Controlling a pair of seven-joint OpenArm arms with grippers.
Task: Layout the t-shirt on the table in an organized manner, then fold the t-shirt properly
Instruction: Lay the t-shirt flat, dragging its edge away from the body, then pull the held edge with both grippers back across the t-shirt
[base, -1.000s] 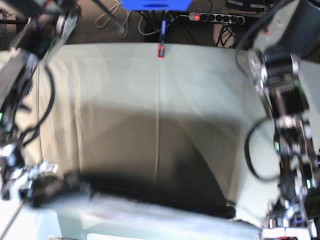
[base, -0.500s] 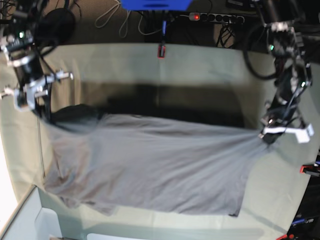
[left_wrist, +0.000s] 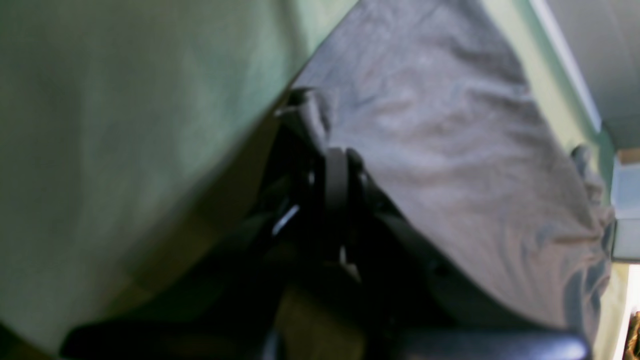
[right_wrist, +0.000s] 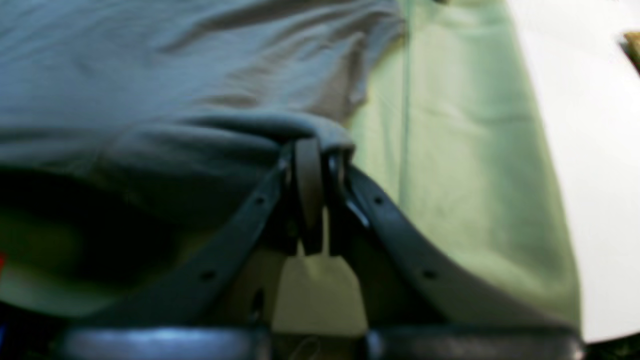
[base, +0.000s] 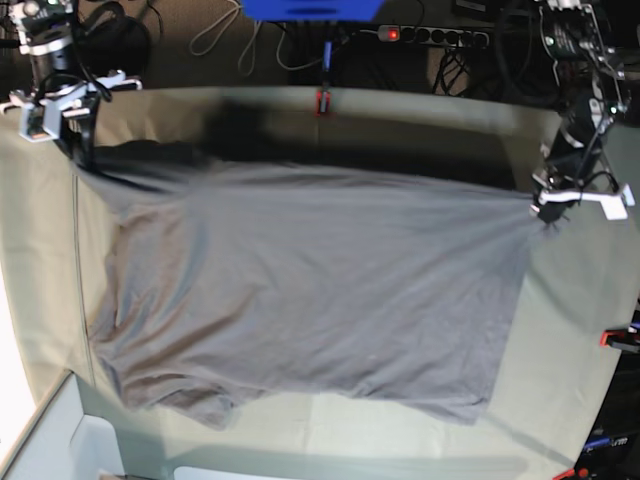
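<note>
Shirt (base: 300, 300) hangs stretched between the two grippers across the far half of the table (base: 400, 130), its top edge pulled into a nearly straight line from one grip to the other, and that line is what the coming move turns on. In the base view the right gripper (base: 75, 150) pinches a corner of the cloth at the left, near the far edge, and the left gripper (base: 545, 215) pinches the opposite corner at the right, slightly nearer the camera, so the held edge slopes a little. From that edge the shirt falls toward the near side, its lower part lying on the table with wrinkles bunched at the near left. Both wrist views show the fingers pressed together on a fold of grey fabric, the right gripper (right_wrist: 312, 150) with cloth draped over its tips and the left gripper (left_wrist: 332, 155) with cloth running away to its right. My reading is that lowering both ends evenly, while keeping them well apart, would lay the shirt flat; the right gripper looks to have slightly farther to come back
</note>
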